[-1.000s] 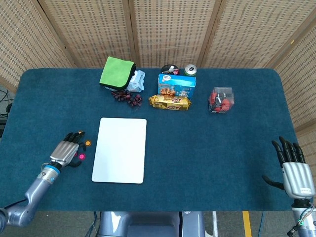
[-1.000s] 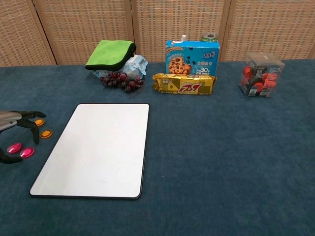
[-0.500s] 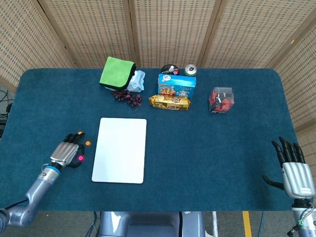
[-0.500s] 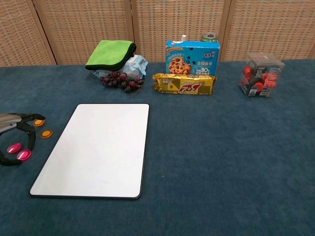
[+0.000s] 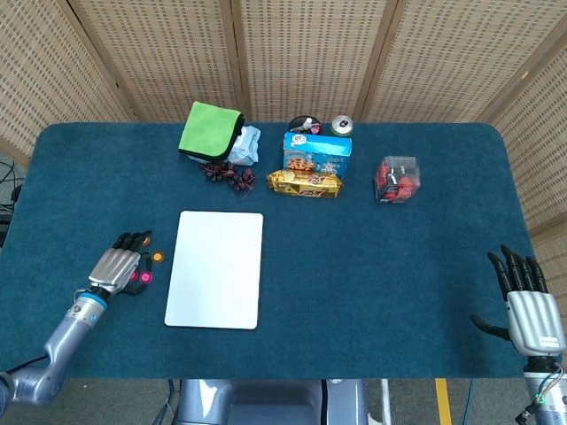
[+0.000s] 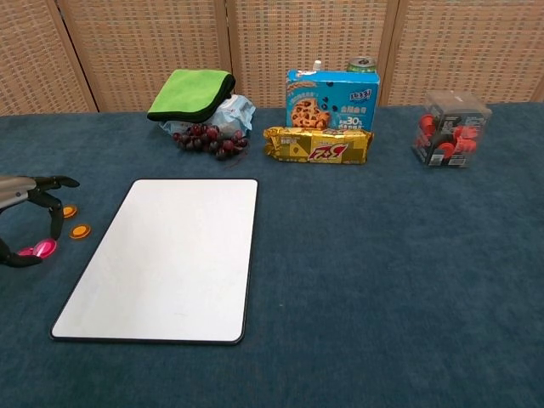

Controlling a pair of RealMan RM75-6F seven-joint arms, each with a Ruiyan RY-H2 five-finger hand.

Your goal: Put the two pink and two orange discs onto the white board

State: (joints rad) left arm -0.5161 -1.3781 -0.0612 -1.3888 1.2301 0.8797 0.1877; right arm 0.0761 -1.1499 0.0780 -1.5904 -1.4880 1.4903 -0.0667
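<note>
Since the earlier frames the left hand (image 6: 21,217) has been lifting slightly, and two pink discs are now showing close together where they were lying apart before. One disc is sitting between the thumb and a curled finger, apparently pinched. The second pink disc is just left of it, partly hidden by the hand.

The desk (image 5: 372,283) is carrying everything. The board (image 5: 215,268) is lying flat and bare near its left front. Along the far side are sitting a green cloth (image 5: 211,128), a cookie box (image 5: 317,154), a snack bar (image 5: 305,183), a clear box (image 5: 396,180) of red pieces, grapes (image 5: 228,173) and a can (image 5: 342,126).

The right hand (image 5: 529,304) is held still above the desk's front right corner, fingers (image 5: 516,266) spread and holding nothing.

Two orange discs are lying on the desk between the left hand and the board: one (image 6: 80,230) just beside the board's left edge, the other (image 6: 69,211) partly under the fingers (image 6: 53,182).
</note>
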